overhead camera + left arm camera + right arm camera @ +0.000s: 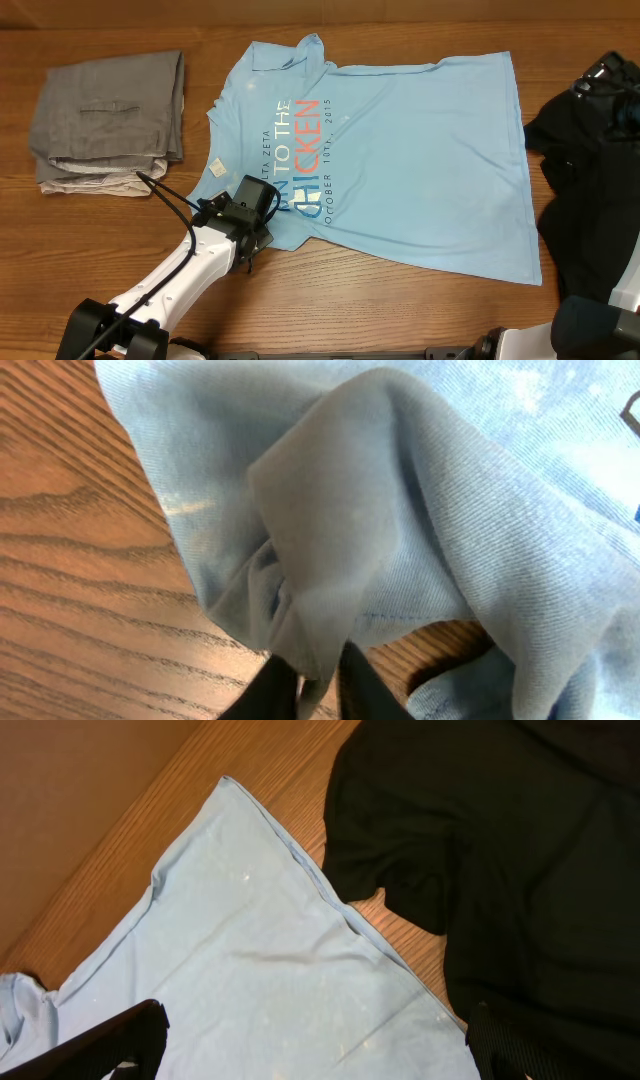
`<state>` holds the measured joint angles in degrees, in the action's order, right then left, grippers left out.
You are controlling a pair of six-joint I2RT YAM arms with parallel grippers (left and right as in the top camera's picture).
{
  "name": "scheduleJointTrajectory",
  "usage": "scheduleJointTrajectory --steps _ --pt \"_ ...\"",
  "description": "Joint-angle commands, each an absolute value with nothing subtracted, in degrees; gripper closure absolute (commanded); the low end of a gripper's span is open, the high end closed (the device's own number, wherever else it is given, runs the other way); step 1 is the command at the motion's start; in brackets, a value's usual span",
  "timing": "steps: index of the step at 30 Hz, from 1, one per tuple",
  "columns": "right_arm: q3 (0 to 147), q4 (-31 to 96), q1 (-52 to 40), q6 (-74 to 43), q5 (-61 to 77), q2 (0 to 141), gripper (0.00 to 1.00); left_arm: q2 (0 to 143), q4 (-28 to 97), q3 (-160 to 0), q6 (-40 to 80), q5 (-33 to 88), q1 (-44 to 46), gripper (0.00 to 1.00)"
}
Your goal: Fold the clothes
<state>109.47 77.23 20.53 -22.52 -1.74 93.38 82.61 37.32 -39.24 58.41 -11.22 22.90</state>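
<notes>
The light blue T-shirt point(400, 160) lies spread out, lettering up, across the middle of the table. My left gripper point(255, 230) is at its near left sleeve. In the left wrist view the fingers point(365, 695) are shut on a raised bunch of the blue fabric point(350, 530), point(312, 695) being the gripper itself. The black garment point(590, 180) lies crumpled at the right, next to the shirt's hem. My right gripper point(310, 1050) hangs open above the shirt's hem point(250, 960), with the black garment point(500, 840) beside it and nothing between its fingers.
Folded grey trousers point(110, 100) lie on a beige garment point(85, 182) at the far left. The right arm's base point(595, 325) fills the near right corner. Bare wood point(400, 310) runs along the near edge.
</notes>
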Motion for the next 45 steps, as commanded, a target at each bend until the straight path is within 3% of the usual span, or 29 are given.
scheduleJointTrajectory --steps 1,10,29,45 --pt "109.84 77.06 20.38 -22.96 -1.83 92.82 0.00 81.62 37.60 -39.11 58.70 -11.99 22.92 0.92" --pt "109.84 77.06 20.38 -22.94 -1.83 92.82 0.00 81.25 42.19 -39.62 56.36 -8.93 22.90 0.96" --pt "109.84 77.08 20.38 -22.94 -1.83 92.79 0.00 70.00 67.77 -43.22 53.93 2.85 22.92 0.96" --pt "109.84 77.08 20.38 -22.94 -1.83 92.82 0.00 70.00 79.26 -43.22 49.19 6.13 22.92 0.85"
